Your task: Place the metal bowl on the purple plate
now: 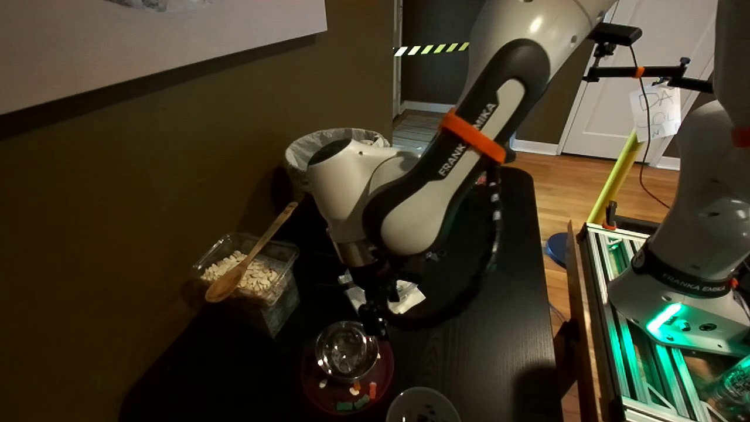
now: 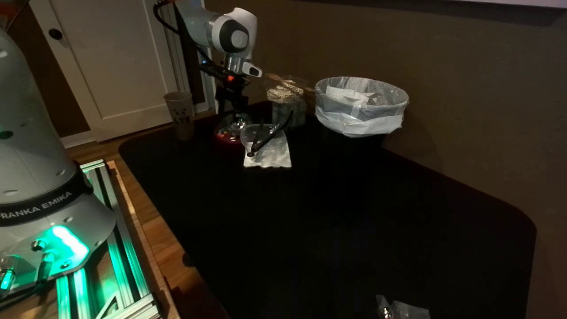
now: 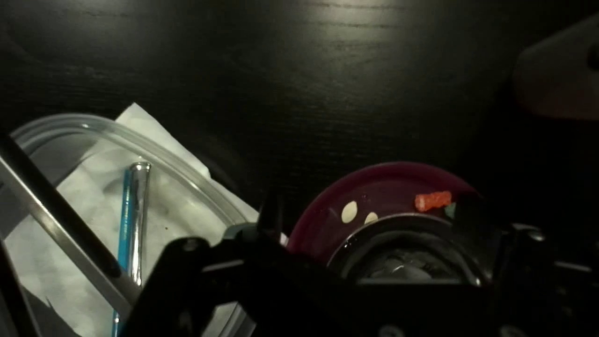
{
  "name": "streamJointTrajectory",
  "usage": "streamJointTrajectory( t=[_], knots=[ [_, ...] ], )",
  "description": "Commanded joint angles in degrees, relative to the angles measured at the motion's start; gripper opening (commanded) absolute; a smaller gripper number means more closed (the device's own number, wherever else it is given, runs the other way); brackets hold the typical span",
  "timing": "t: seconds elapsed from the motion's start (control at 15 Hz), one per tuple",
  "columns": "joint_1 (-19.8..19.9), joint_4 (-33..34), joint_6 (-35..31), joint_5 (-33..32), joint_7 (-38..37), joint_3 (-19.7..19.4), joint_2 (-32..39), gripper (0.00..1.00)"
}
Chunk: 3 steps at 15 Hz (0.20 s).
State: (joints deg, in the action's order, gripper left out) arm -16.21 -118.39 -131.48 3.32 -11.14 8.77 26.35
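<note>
Well, metal bowl [image 1: 347, 351] sits on purple plate [image 3: 383, 186] (orange-red piece [image 3: 433, 201] beside it); end effector [image 3: 370, 213] spread wide near bowl.

"What colour is the arm [image 1: 410, 231]?"

"White and grey, with black patches [image 1: 527, 61], an orange band [image 1: 472, 136] and a dark cable [image 1: 495, 214]"

"Any words [image 1: 697, 283]?"

"FRANKA EMIKA, on its base [image 1: 621, 302], above a green light [image 1: 665, 316]"

"The end effector [image 1: 375, 325]?"

"Mostly black, with little round screws [image 3: 391, 331]"

Black wood-grained table [image 2: 354, 221] under a purple plate [image 3: 316, 223], a cup [image 2: 179, 108], white paper [image 2: 268, 161] and a clear tub [image 2: 289, 113].
</note>
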Motion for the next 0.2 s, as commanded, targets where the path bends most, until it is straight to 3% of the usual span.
streamJointTrajectory(
  t=[0.0, 0.07, 0.13],
  knots=[
    [-0.73, -14.17, -5.99, -3.16, 0.4, 0.81, -12.45, 1.0],
    [-1.14, -17.26, -7.69, -4.99, 0.16, 0.87, -14.96, 1.0],
    [-0.19, -9.08, -3.75, -2.68, -0.1, 1.28, -8.33, 1.0]
  ],
)
